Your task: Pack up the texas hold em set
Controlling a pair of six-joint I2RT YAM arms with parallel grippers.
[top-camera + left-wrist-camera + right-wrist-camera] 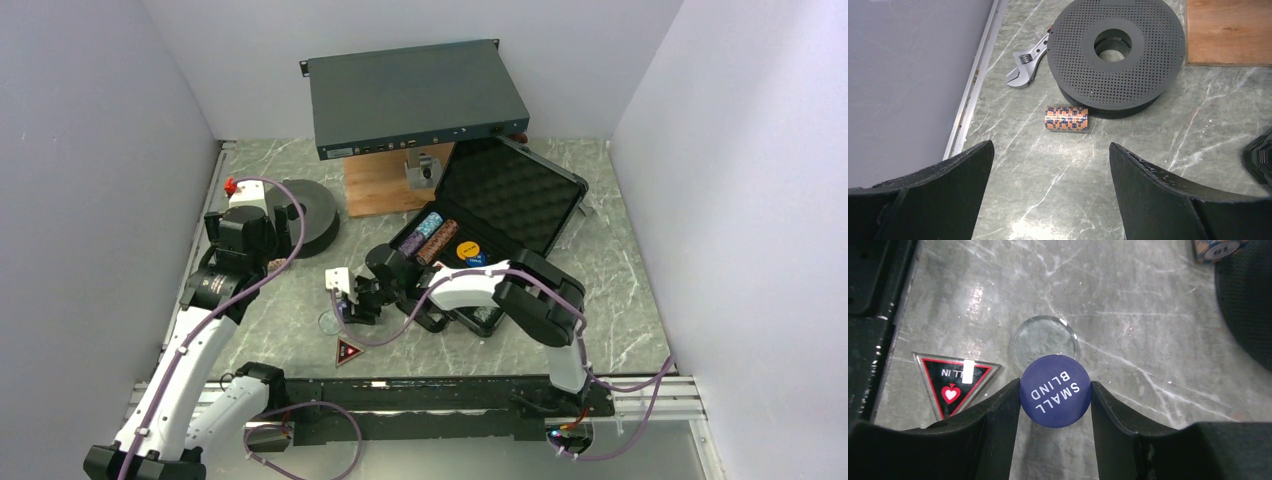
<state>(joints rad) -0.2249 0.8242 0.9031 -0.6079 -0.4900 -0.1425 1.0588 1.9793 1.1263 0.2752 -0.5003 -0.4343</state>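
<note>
1. Right arm. The right gripper [1055,386] has its two fingers closed partway on a round blue button [1055,397] lettered "SMALL BLIND". Each finger touches one side of the button's rim. We cannot tell whether the button rests on the table [620,260] or is lifted off it.

2. Around the button, right wrist view. A clear disc [1044,342] lies flat at 12 o'clock, and the button covers its near edge. The red-black triangle [953,387] lies flat at 9 o'clock, just beside the left-hand finger.

3. Left arm. The left gripper [1050,147] has its fingers spread wide and holds nothing. In the left wrist view, an orange-and-blue chip roll [1066,119] lies on its side at 12 o'clock from the gripper, clear of both fingers.

4. Around the roll. The dark perforated spool [1115,55] sits at 1 o'clock, just beside the roll. An adjustable wrench [1025,65] lies at 11 o'clock against the spool's edge. A wooden board [1228,30] lies at 2 o'clock.

5. Case. In the top view, the black case [515,195] stands open at 2 o'clock from the right gripper, with the foam-lined lid raised. Two chip rolls [432,235] and a yellow button [468,250] lie in its base. The grey electronics box [415,95] sits at 11 o'clock from the case.
</note>
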